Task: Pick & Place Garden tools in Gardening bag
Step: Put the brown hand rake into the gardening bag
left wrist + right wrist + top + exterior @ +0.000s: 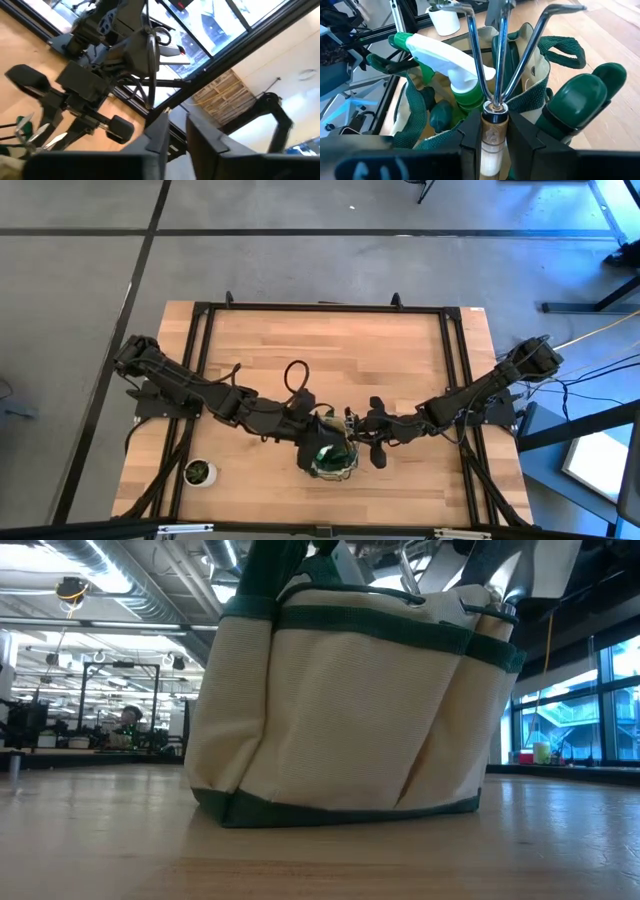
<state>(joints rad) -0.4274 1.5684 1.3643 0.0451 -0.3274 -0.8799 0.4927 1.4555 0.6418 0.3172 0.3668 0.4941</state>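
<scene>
Khaki fabric with dark green trim makes up the one gardening bag (350, 710), standing upright on the wooden tabletop (330, 345) near its front edge, about midway between the sides. Inside it, the right wrist view shows one green spray bottle (452, 65) with a white trigger head, one green trowel blade (580, 97) leaning at the bag's side — and one fork (502, 55) with three bent chrome tines and a wooden handle.

The right end effector (492, 137) is clenched on the fork's handle just below its metal collar, holding the fork upright over the bag's open mouth. The left end effector (175, 137) sits over the bag's other side, its two fingers (157, 135) close together with only a thin gap and nothing visible between them; I cannot tell whether they are fully shut.

One small white pot (200, 472) with a plant stands alone near the front left corner, well apart from the bag. The far half of the tabletop is bare wood — open room on both sides of the two arms, bounded by the black frame rails (200, 350).
</scene>
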